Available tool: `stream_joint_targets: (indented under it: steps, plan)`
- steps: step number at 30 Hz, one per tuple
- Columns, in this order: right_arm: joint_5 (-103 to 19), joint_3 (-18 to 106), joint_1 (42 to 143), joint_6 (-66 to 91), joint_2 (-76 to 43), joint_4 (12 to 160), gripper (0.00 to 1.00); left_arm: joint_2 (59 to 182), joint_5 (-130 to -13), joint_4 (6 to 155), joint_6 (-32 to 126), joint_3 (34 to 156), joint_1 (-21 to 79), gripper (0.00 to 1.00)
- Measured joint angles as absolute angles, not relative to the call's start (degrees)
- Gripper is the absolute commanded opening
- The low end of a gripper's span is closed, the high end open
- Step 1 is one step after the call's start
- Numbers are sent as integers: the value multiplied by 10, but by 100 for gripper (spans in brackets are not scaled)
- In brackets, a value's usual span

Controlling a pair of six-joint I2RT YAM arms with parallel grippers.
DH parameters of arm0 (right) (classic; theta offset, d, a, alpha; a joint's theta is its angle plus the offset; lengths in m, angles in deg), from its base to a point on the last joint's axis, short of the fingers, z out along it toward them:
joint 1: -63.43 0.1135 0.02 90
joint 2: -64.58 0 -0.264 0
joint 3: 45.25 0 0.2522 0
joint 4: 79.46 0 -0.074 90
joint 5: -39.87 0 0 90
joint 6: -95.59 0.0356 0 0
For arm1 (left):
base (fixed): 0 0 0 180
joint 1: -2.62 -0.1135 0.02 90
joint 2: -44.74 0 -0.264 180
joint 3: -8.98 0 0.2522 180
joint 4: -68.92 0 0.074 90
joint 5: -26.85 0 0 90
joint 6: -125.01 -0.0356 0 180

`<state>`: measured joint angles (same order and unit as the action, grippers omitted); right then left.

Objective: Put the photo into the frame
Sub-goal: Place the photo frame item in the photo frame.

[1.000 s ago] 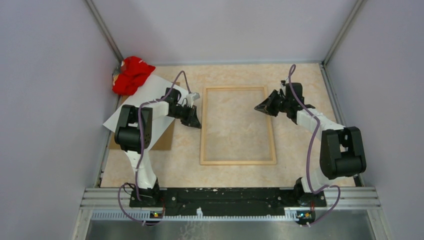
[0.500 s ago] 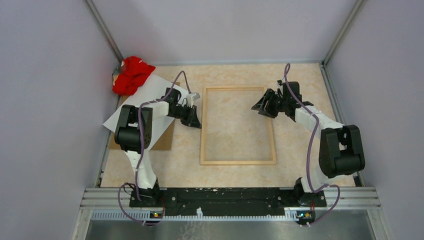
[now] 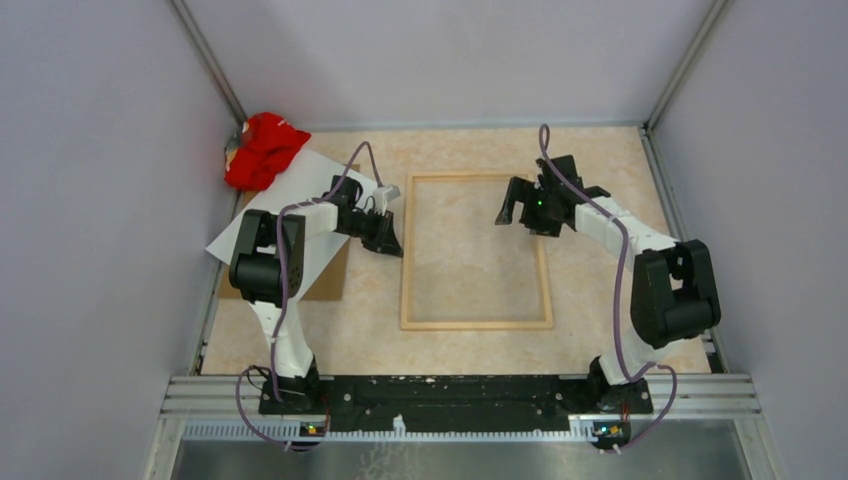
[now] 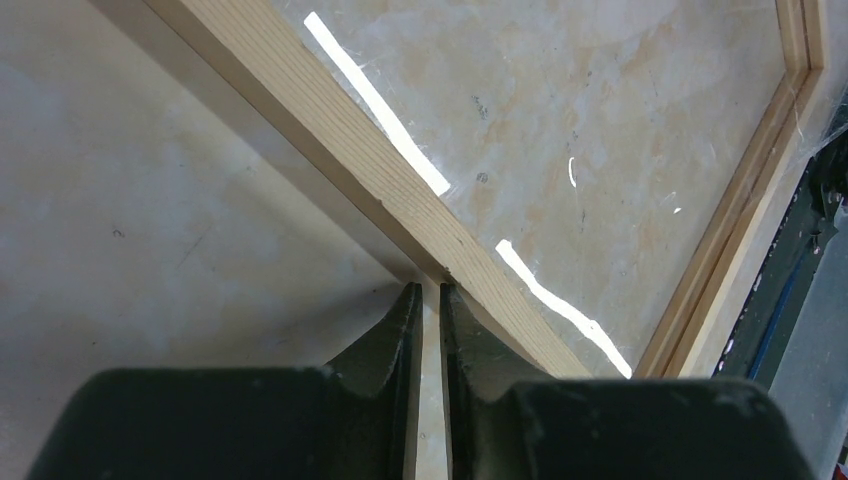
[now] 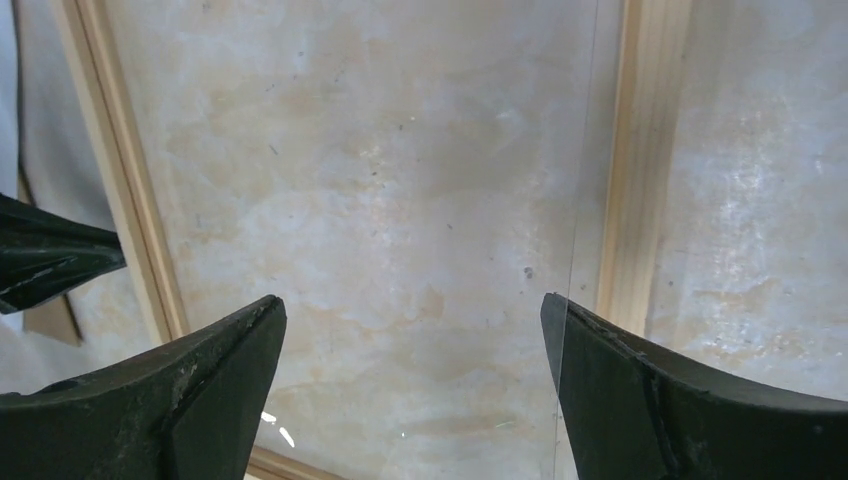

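Note:
The light-wood frame [image 3: 406, 262] lies flat mid-table, and a clear pane [image 4: 560, 150] inside it catches streaks of light. Left of the frame the photo [image 3: 296, 190] lies with its whitish back up, partly under my left arm. My left gripper [image 3: 388, 238] is low at the frame's left rail [image 4: 330, 130]. Its fingers [image 4: 425, 290] are shut to a thin slit with nothing seen between them, and the tips touch the rail's outer edge. My right gripper [image 3: 520, 205] hangs wide open [image 5: 410, 300] over the frame's upper right part. The pane's thin edge [image 5: 585, 150] runs just inside the right rail [image 5: 640, 150].
A brown backing board [image 3: 325, 278] lies under the photo's near side. A red cloth [image 3: 263, 148] is bunched in the far left corner. Grey walls close in the table on both sides and at the back.
My right gripper has gone from shut to wide open and turned above the frame's upper right part. The left arm and the frame have not moved.

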<state>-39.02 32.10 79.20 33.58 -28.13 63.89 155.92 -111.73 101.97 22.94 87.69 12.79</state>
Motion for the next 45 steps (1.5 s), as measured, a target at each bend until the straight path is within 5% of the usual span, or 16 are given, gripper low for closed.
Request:
stream_joint_targets:
  steps: [25,45]
  plan:
    - [-474,324,799,311,-298,601,99,1559,-1117,1020,229,877,128,17]
    - [-496,270,799,327,-298,612,86,1559,-1117,1020,229,877,128,17]
